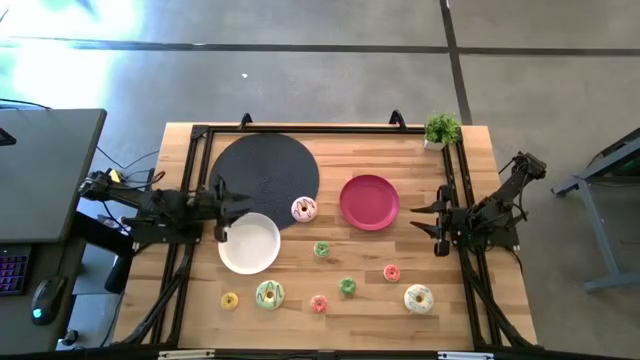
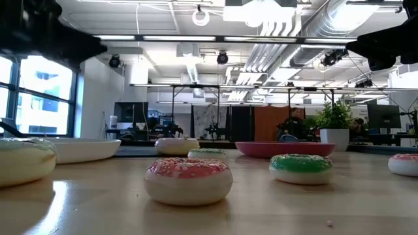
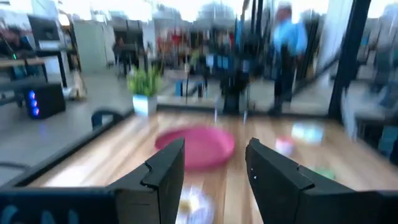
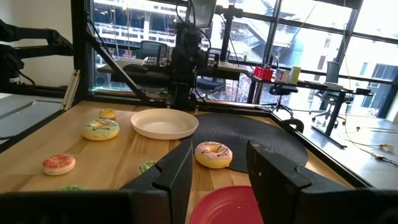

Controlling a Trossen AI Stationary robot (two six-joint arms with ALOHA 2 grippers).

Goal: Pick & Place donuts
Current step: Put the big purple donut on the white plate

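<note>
Both arms are raised over the wooden surface (image 1: 380, 300), one at each side edge, and neither carries anything. The left claw (image 1: 222, 212) hangs near the left edge, just beside the white plate (image 1: 249, 243) and over the border of the round black mat (image 1: 264, 172); its two fingers stand apart with nothing between them. The right claw (image 1: 428, 220) hangs near the right edge, close to the pink plate (image 1: 370, 201), and its fingers are also spread open and empty. The donuts all lie on the wood or the mat, none on a plate. A larger donut with pink icing (image 1: 304, 209) lies at the rim of the black mat, between the two plates. A small green donut (image 1: 321, 249) sits just in front of it, toward the middle of the surface. Along the front edge there is a row: a small yellow donut (image 1: 230, 300), a larger green-iced donut (image 1: 269, 294), a small orange-pink donut (image 1: 319, 303), another small green donut (image 1: 347, 287), a second small orange-pink donut (image 1: 391, 272) and a larger white-yellow donut (image 1: 418, 298). A small potted plant (image 1: 441, 130) stands at the far right corner.
</note>
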